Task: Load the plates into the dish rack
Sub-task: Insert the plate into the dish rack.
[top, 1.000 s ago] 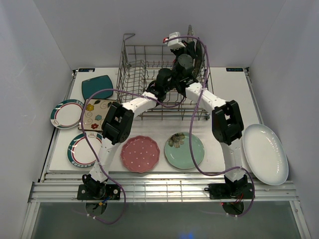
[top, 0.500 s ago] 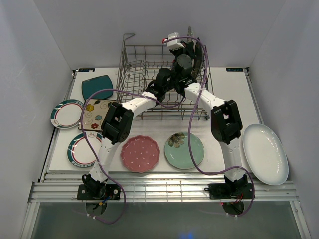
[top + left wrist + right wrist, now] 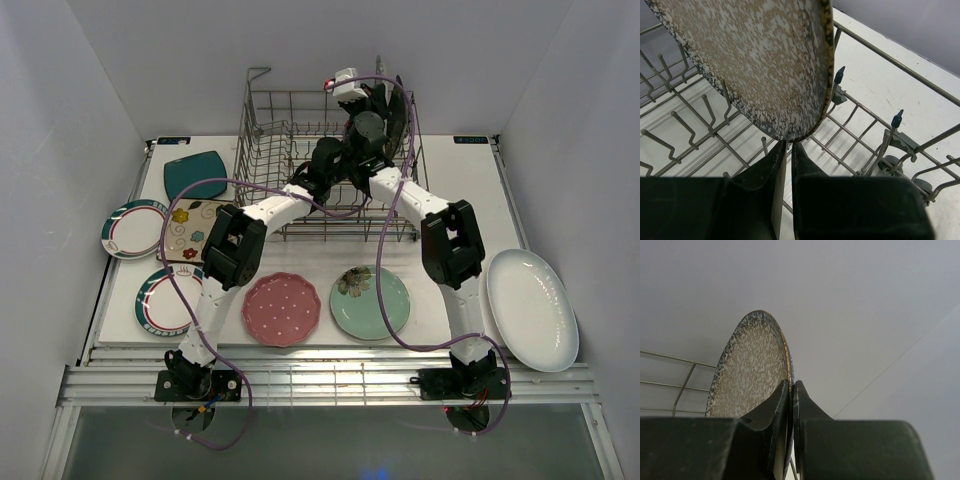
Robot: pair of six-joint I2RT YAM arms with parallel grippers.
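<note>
I'm standing the first speckled tan round plate (image 3: 755,60) in the grey wire dish rack (image 3: 270,150), my right gripper (image 3: 791,382) clamping its rim, my left gripper (image 3: 788,144) at its lower edge (grip unclear), seven other plates (image 3: 281,309) waiting.

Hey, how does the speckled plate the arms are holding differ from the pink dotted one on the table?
The speckled plate stands on edge over the dish rack; the pink dotted plate lies flat on the table before it. The left gripper and right gripper pinch the speckled plate's rim; the pink dotted plate is untouched. Both are round.
</note>
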